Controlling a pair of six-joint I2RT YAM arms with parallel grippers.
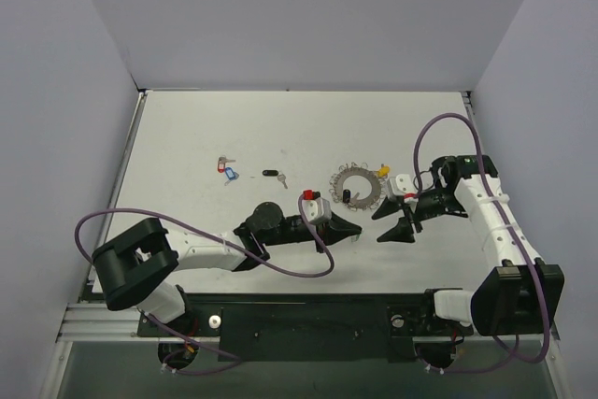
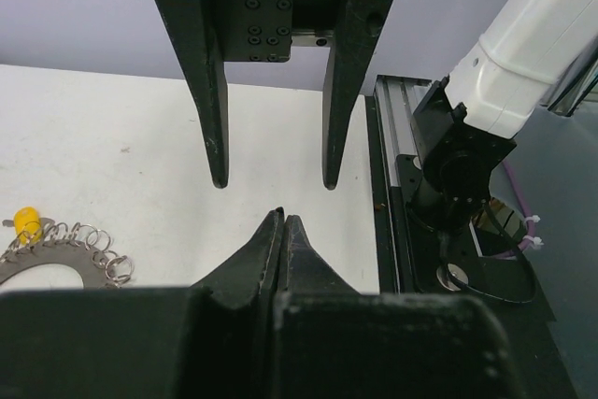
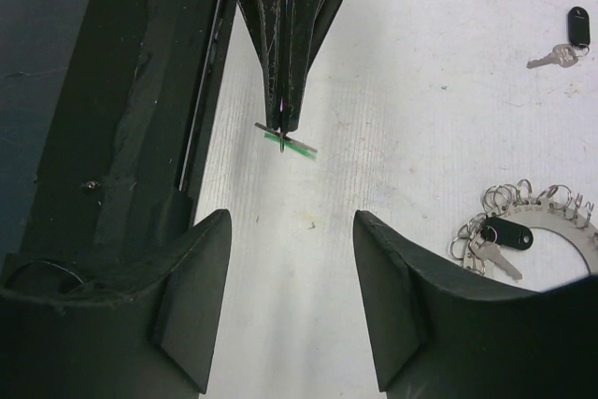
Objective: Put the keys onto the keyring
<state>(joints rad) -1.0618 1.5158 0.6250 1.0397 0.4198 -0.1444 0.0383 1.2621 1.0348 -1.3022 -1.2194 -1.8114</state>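
While the left claw (image 3: 283,123) is pinched shut on a green-tagged key (image 3: 290,141), the right claw (image 3: 291,220) faces it tip to tip, jaws apart with nothing between them. Both are toward the worktop's (image 1: 280,128) near edge. The keyring (image 1: 357,186) lies flat just beyond them, with a black key (image 3: 505,234) on it. Other keys (image 1: 227,171) lie loose toward the left edge.

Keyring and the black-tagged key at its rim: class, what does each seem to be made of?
Keyring: likely metal, dull silvery-grey plate with glinting wire loops. Key: blade looks like bright silver metal; its black tag is probably plastic, smooth with a soft sheen.
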